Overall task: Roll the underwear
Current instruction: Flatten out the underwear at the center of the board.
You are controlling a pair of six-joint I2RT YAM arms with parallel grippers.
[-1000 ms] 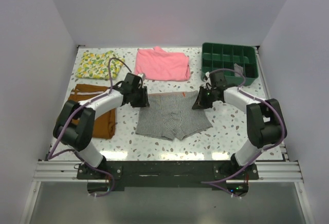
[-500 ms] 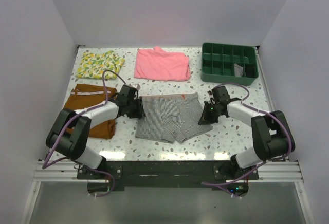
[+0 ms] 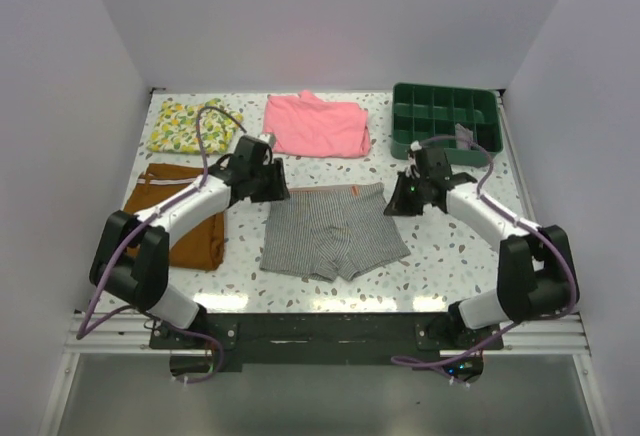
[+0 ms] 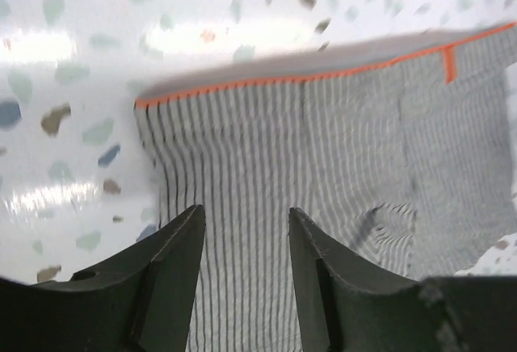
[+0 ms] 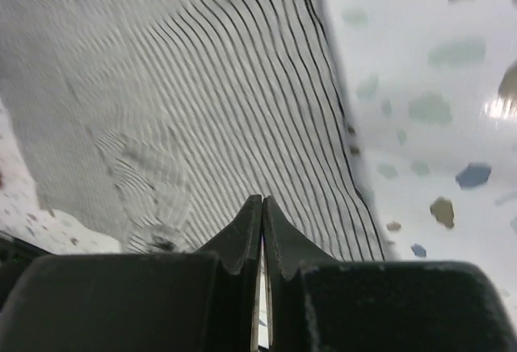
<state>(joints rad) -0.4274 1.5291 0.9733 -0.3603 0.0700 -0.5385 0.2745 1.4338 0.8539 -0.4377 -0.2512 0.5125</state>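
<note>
The grey-and-white striped underwear (image 3: pixel 332 234) lies flat mid-table, its orange-edged waistband on the far side. My left gripper (image 3: pixel 276 192) hovers over the waistband's left corner. In the left wrist view its jaws (image 4: pixel 245 215) stand open above the striped underwear (image 4: pixel 347 142) with nothing between them. My right gripper (image 3: pixel 394 203) sits at the waistband's right corner. In the right wrist view its fingers (image 5: pixel 261 203) are pressed together, empty, just above the underwear (image 5: pixel 202 85) near the garment's right edge.
Rust-brown shorts (image 3: pixel 178 214) lie left of the underwear, under my left arm. At the back lie a yellow patterned cloth (image 3: pixel 190 124) and a pink folded garment (image 3: pixel 315 124). A green compartment tray (image 3: pixel 445 121) stands at the back right.
Both grippers dipped toward the near side at the waistband corners, then drew back to the far side. My left jaws have opened wider. The underwear now lies flatter and slightly nearer.
</note>
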